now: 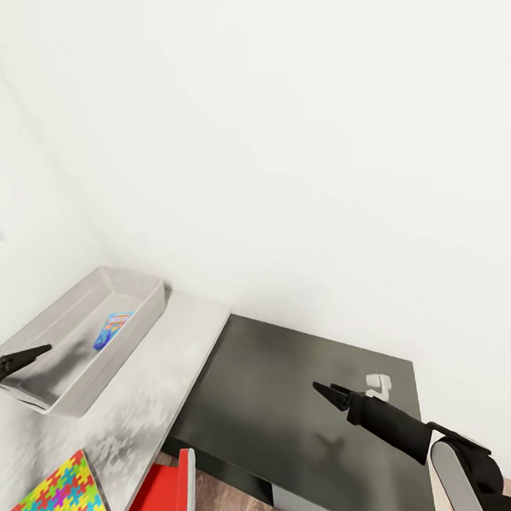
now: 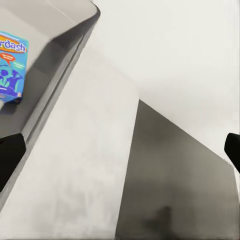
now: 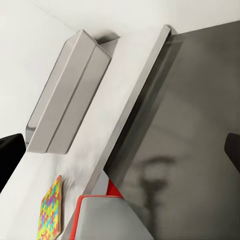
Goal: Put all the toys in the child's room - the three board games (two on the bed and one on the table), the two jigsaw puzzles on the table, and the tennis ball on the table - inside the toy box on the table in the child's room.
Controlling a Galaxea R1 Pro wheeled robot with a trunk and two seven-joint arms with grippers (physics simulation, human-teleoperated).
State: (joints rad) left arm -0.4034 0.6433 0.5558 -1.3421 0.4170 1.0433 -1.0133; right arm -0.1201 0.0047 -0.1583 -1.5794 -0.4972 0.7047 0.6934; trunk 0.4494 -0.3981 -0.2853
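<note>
One blue game box (image 1: 112,329) lies flat in the toy box (image 1: 36,396), far left on the tabletop (image 1: 138,426), its long axis along the bin's length. A puzzle (image 1: 56,505) waits near. Left end effector (image 1: 25,355) and right end effector (image 1: 328,393): both empty; gape unclear.

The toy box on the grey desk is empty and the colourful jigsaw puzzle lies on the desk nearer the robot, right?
Not quite: the toy box isn't empty. The head view shows a blue game box lying inside it. The jigsaw puzzle does lie on the desk, nearer the robot.
</note>
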